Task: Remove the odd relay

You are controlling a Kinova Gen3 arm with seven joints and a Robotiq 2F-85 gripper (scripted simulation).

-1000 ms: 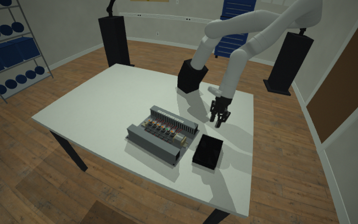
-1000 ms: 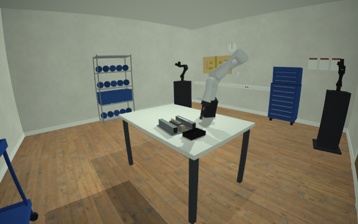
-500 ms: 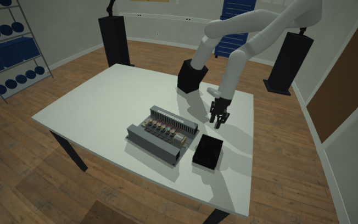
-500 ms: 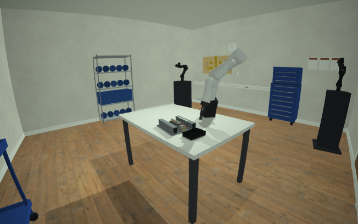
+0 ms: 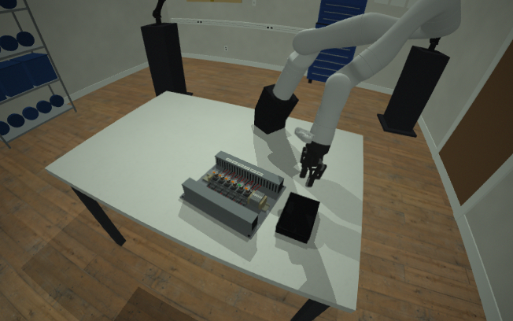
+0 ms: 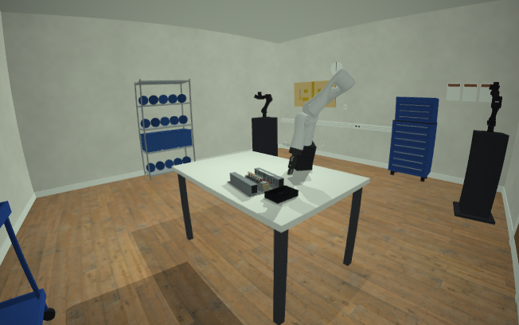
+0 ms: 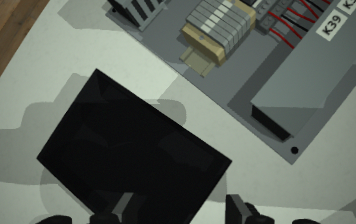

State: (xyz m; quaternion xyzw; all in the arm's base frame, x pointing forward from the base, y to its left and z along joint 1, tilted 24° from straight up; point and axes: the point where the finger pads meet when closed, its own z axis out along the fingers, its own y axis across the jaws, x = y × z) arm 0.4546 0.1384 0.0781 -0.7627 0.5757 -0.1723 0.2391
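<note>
The grey relay panel (image 5: 220,204) (image 6: 243,184) (image 7: 305,90) lies flat on the white table (image 5: 149,138) (image 6: 334,185). A row of relays stands in it. One relay (image 5: 239,184) has a green button; the others have orange buttons. The black parts tray (image 5: 297,217) (image 6: 281,194) (image 7: 130,155) sits just right of the panel and looks empty. My gripper (image 5: 312,178) (image 6: 291,170) (image 7: 180,206) is open and empty. It hangs above the table behind the tray, off the panel's right end. The wrist view shows only the panel's end, not the buttons.
The arm's black base (image 5: 274,110) stands on the table behind the panel. Black pedestals (image 5: 164,59) (image 5: 415,90), a blue drawer cabinet (image 6: 413,137) and a shelf rack (image 6: 164,125) stand on the floor away from the table.
</note>
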